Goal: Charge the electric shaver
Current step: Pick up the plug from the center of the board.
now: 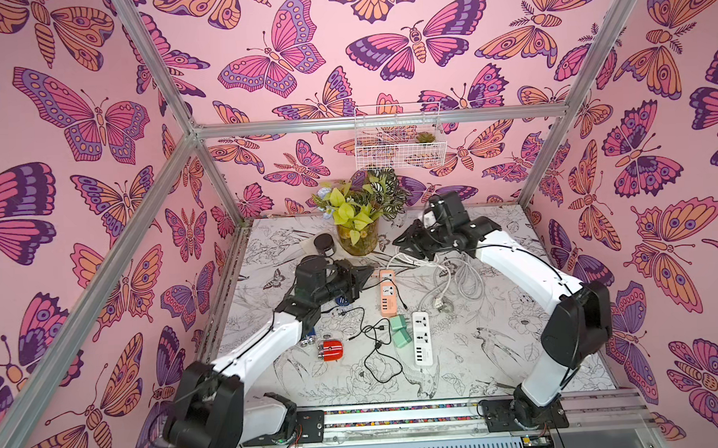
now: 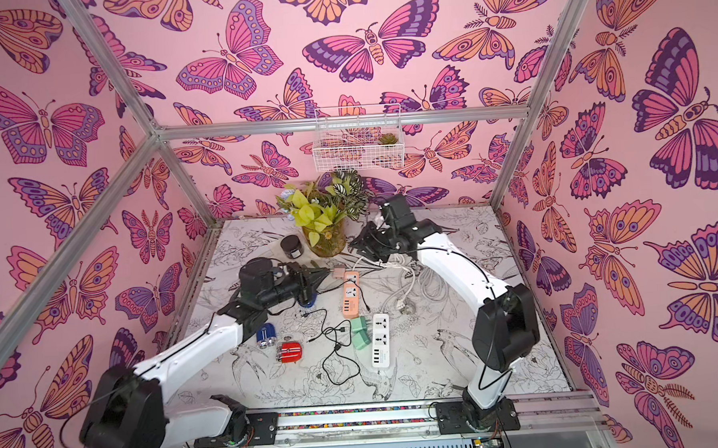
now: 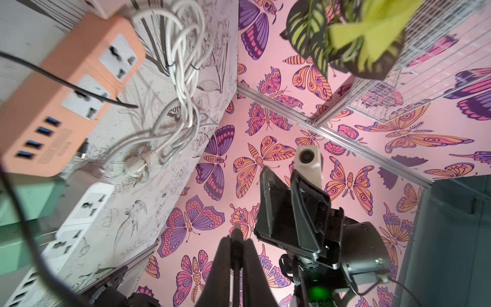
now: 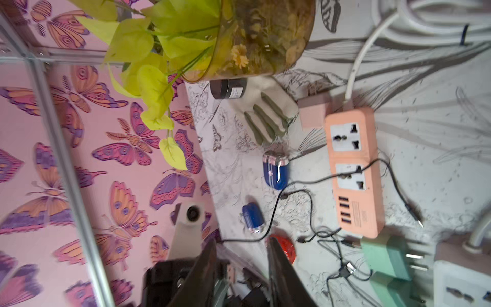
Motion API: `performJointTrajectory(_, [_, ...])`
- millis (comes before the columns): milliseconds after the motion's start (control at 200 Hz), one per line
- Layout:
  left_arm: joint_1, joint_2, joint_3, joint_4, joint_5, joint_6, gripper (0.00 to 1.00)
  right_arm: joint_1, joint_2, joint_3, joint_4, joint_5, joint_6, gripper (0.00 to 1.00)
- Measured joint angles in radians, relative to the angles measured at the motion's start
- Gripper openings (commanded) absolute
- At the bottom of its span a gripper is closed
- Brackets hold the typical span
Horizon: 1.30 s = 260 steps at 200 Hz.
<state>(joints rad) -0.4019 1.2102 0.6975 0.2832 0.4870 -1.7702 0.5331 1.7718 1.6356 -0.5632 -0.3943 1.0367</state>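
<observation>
Three small electric shavers lie on the table: a blue one [image 4: 275,172] near the orange power strip [image 4: 350,170], a second blue one [image 2: 266,335], and a red one [image 2: 290,352]. My left gripper [image 3: 237,239] hangs high above the table by the strip's far end [image 2: 326,273]. It is shut on a thin dark plug with a pale tip, seemingly the end of a black cable [image 4: 292,212]. My right gripper [image 4: 243,240] hovers behind the strip [image 1: 408,250], open with nothing between its fingers. Another black cable [image 2: 338,359] lies looped on the table.
A white power strip [image 1: 422,338] and two green adapters [image 1: 400,331] lie in front of the orange strip, with a pink adapter [image 4: 313,114] at its far end. Coiled white cords [image 1: 455,279] lie on the right. At the back stand a plant jar [image 1: 357,233] and a black jar [image 1: 324,243].
</observation>
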Motion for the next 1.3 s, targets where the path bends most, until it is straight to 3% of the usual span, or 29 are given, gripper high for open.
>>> performJointTrajectory(275, [0.081, -0.264, -0.014, -0.343, -0.151, 0.081, 0.0, 0.135, 0.319, 0.162, -0.145, 0.311, -0.158, 0.61])
performJointTrajectory(431, [0.108, -0.302, -0.015, -0.443, -0.175, 0.103, 0.0, 0.173, 0.428, 0.261, -0.167, 0.432, -0.212, 0.63])
performJointTrajectory(881, [0.122, -0.332, -0.015, -0.55, -0.169, 0.143, 0.0, 0.184, 0.645, 0.5, -0.159, 0.521, -0.269, 0.67])
performJointTrajectory(1062, [0.129, -0.332, -0.015, -0.555, -0.162, 0.153, 0.0, 0.184, 0.739, 0.583, -0.2, 0.536, -0.274, 0.64])
performJointTrajectory(1302, [0.136, -0.331, -0.015, -0.568, -0.161, 0.159, 0.0, 0.184, 0.811, 0.719, -0.323, 0.573, -0.242, 0.43])
